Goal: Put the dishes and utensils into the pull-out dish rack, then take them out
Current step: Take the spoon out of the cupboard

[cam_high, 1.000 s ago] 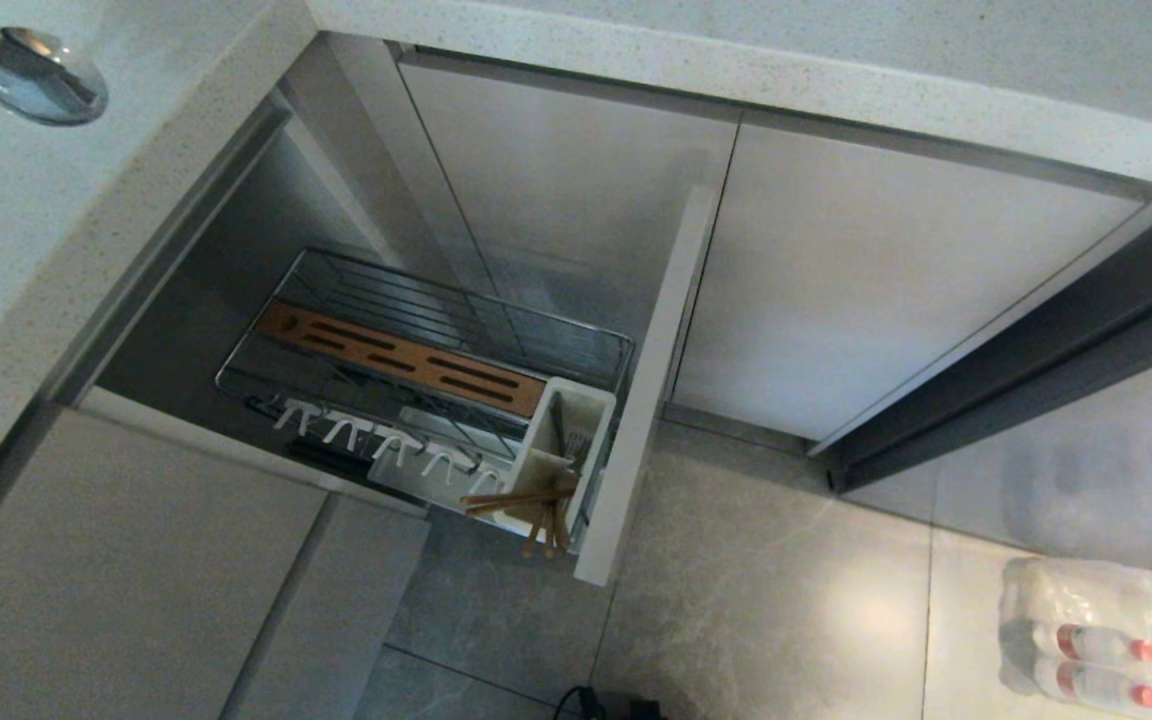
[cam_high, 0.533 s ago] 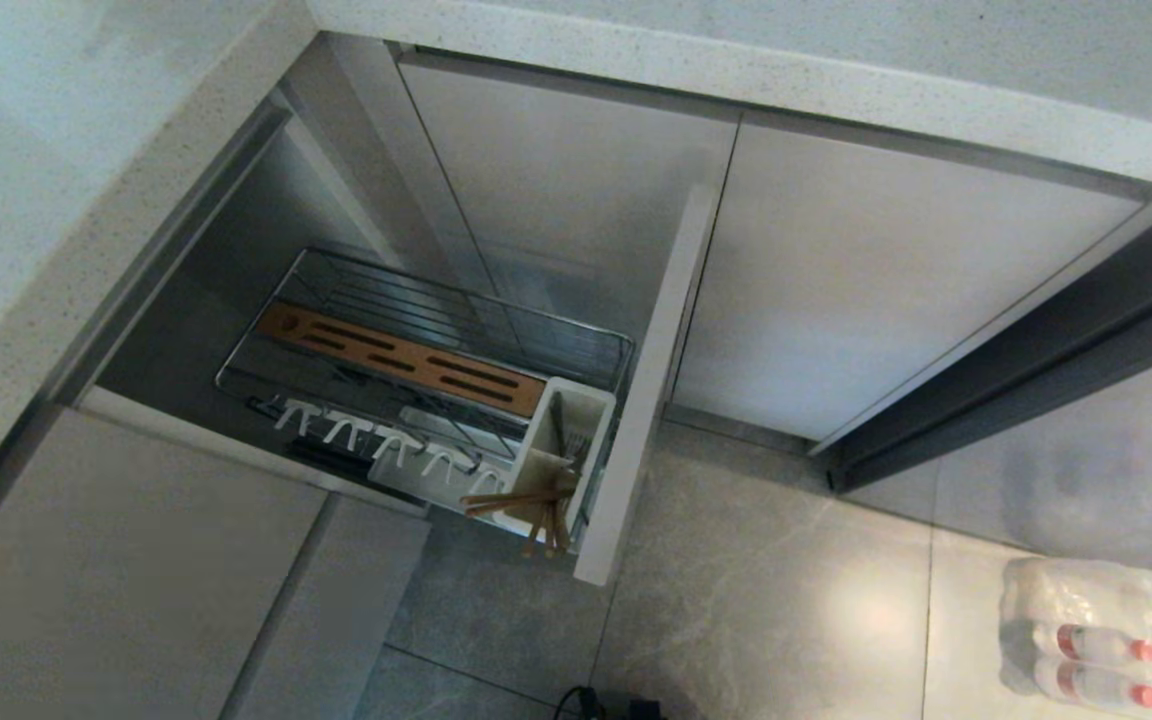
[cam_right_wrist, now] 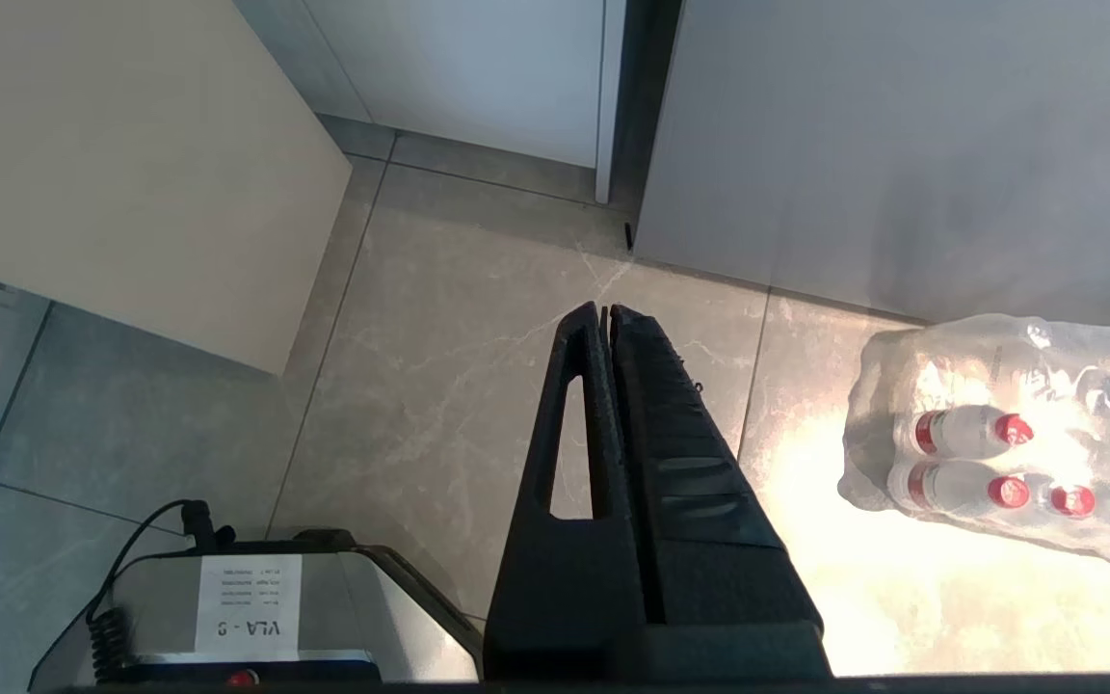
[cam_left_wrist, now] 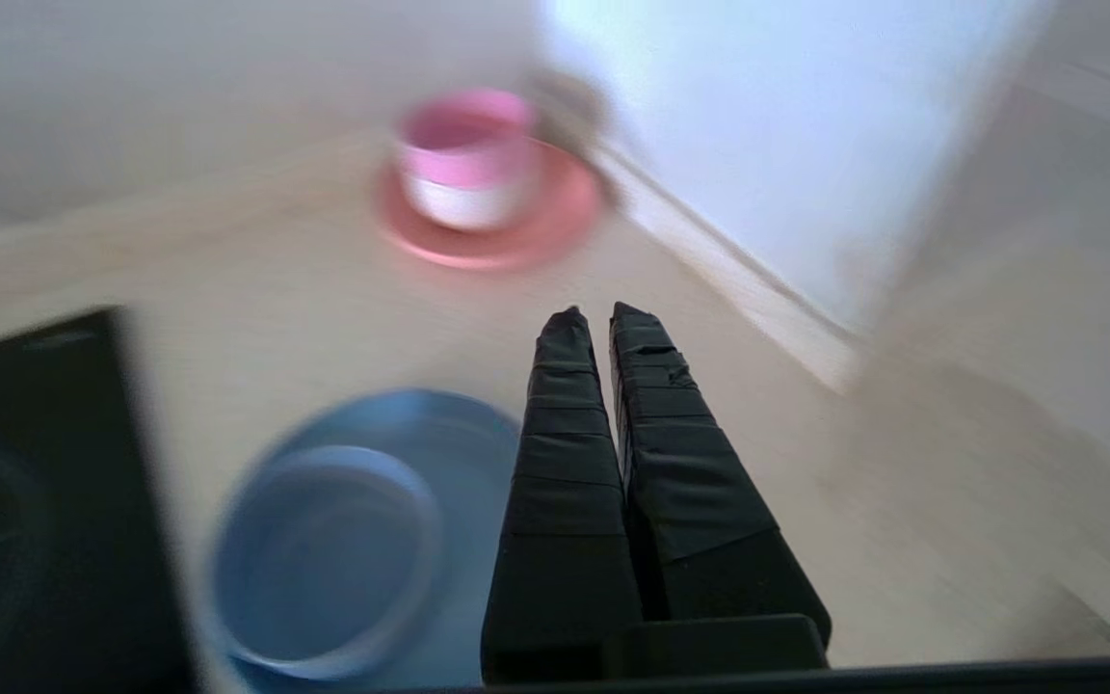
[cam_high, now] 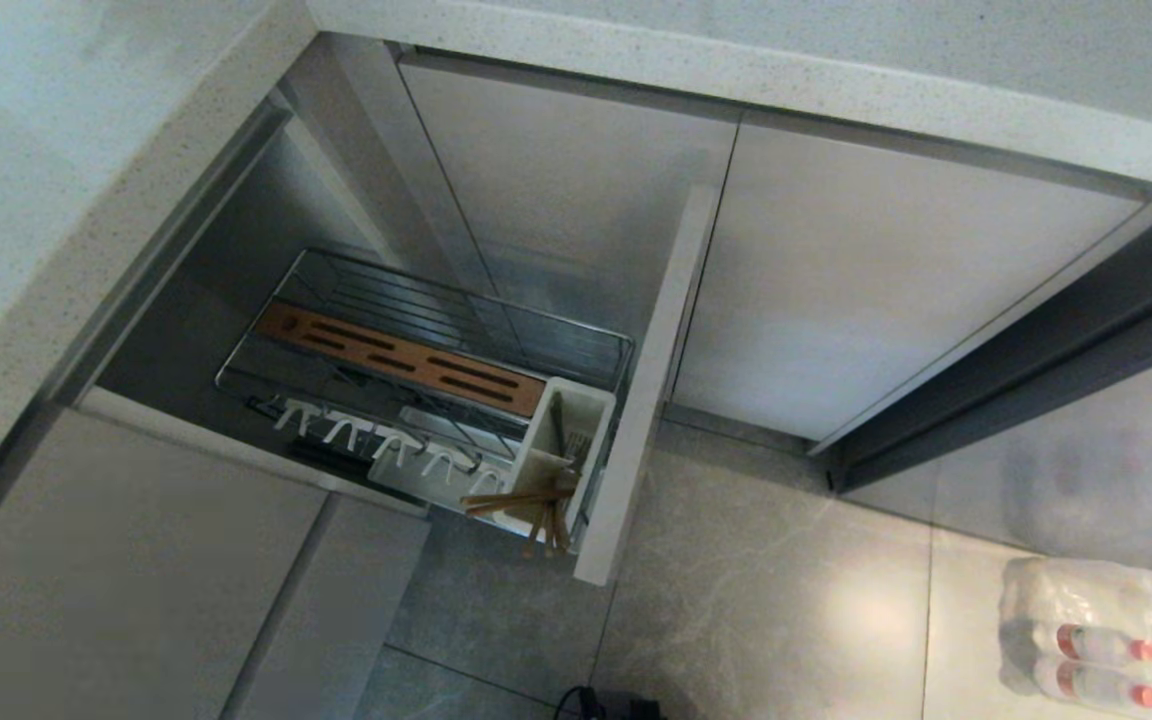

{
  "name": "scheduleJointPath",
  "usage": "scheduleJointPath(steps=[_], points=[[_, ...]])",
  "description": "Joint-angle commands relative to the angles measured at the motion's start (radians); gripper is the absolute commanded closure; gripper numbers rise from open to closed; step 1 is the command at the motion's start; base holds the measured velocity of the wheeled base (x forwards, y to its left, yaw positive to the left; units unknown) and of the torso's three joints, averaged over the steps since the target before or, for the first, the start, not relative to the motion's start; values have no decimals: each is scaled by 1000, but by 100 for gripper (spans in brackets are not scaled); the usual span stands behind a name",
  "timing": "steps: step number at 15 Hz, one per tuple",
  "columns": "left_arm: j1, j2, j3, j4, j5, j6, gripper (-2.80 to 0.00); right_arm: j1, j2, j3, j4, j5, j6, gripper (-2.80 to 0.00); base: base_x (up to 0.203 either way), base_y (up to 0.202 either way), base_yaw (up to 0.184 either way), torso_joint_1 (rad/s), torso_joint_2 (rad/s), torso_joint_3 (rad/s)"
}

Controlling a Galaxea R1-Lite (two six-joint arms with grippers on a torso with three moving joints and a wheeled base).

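The pull-out dish rack (cam_high: 536,318) stands drawn out of the cabinet, its beige front panel (cam_high: 641,400) toward the floor. The wooden chopsticks (cam_high: 511,500) lean out of the white caddy (cam_high: 591,405), and the fork (cam_high: 576,440) stands inside it. No gripper shows in the head view. In the left wrist view my left gripper (cam_left_wrist: 601,310) is shut on a spoon above the counter. Beside it the blue-grey bowl (cam_left_wrist: 324,559) sits on the light-blue plate (cam_left_wrist: 463,434). My right gripper (cam_right_wrist: 605,308) hangs shut over the floor.
A pink-and-white bowl (cam_left_wrist: 466,159) on a pink plate (cam_left_wrist: 536,236) stands farther along the counter. A black cooktop (cam_left_wrist: 35,482) borders the blue dishes. A wrapped pack of bottles (cam_high: 1106,630) lies on the floor at the right, and my base (cam_right_wrist: 256,607) is below the right gripper.
A shiny rounded thing at the head view's top left corner a second ago has gone out of view. The rack and its utensils have not moved.
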Motion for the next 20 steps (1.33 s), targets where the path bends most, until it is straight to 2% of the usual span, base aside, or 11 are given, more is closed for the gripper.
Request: scheduleJointPath(steps=[1, 4, 8, 13, 16, 20], points=[[74, 14, 20, -11, 2, -13, 0, 0, 1, 0, 0, 0, 0, 0, 0, 0, 0, 0, 0, 0], [193, 34, 53, -66, 0, -47, 0, 0, 2, 0, 0, 0, 0, 0, 0, 0, 0, 0, 0, 0], [285, 101, 50, -87, -6, -98, 0, 0, 1, 0, 0, 0, 0, 0, 0, 0, 0, 0, 0, 0], [373, 187, 27, -201, -28, -157, 0, 0, 2, 0, 0, 0, 0, 0, 0, 0, 0, 0, 0, 0], [404, 248, -19, -198, -74, -183, 0, 0, 2, 0, 0, 0, 0, 0, 0, 0, 0, 0, 0, 0], [450, 317, -99, -133, -209, -255, 0, 0, 2, 0, 0, 0, 0, 0, 0, 0, 0, 0, 0, 0]])
